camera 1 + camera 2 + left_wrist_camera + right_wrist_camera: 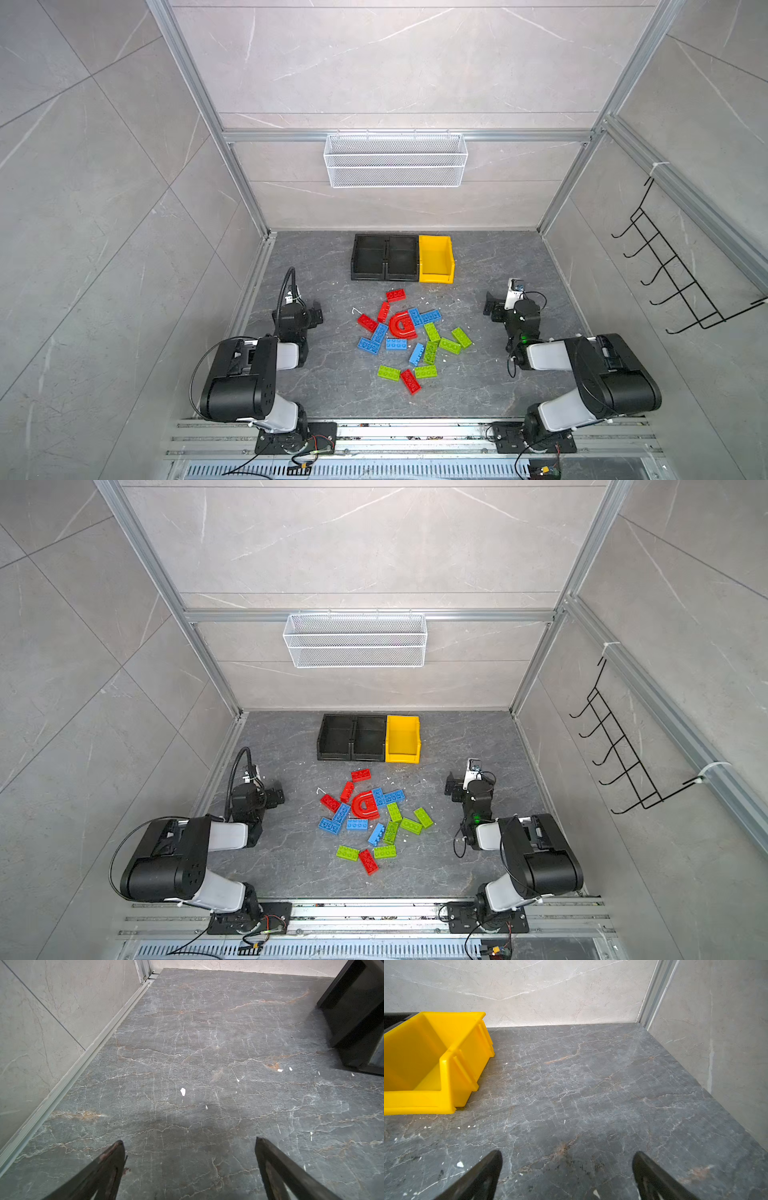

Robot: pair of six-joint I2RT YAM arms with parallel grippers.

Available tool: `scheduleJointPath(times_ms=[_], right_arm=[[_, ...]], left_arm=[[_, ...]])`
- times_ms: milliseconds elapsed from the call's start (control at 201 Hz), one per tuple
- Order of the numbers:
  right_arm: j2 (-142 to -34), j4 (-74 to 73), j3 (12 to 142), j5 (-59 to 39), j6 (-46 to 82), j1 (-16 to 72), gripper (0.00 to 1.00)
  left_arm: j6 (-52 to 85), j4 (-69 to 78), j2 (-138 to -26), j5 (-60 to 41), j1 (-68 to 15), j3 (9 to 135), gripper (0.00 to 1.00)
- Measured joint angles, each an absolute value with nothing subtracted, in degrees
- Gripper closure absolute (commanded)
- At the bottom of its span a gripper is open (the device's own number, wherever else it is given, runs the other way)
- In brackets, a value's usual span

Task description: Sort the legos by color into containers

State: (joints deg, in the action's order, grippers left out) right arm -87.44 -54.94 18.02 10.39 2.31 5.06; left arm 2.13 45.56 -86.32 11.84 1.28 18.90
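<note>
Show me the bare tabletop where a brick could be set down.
Bare: from the yellow bin to the right wall; left of the black bins, ahead of the left gripper; the near strip in front of the bricks. Crowded: the centre, around the red arch.

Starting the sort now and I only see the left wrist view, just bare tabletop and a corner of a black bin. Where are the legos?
Observer: The legos lie in a loose pile on the table, to the right of the left gripper in both top views.
Operator: Anything in the bins yet?
Observer: No. Both black bins and the yellow bin beside them are empty.
Operator: And the right gripper?
Observer: Open, holding nothing, right of the pile.
</note>
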Motion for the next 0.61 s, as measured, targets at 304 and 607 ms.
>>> scheduleJointPath(times_ms=[304, 607], right_arm=[[-87.44, -54.78, 18.02, 9.96, 2.31, 4.95, 0.0], [-87.44, -54.52, 18.26, 9.54, 2.31, 4.73, 0.0]], left_arm=[[2.13, 45.56, -86.32, 11.84, 1.28, 18.9, 0.0], [2.15, 45.56, -86.32, 11.84, 1.28, 18.9, 0.0]])
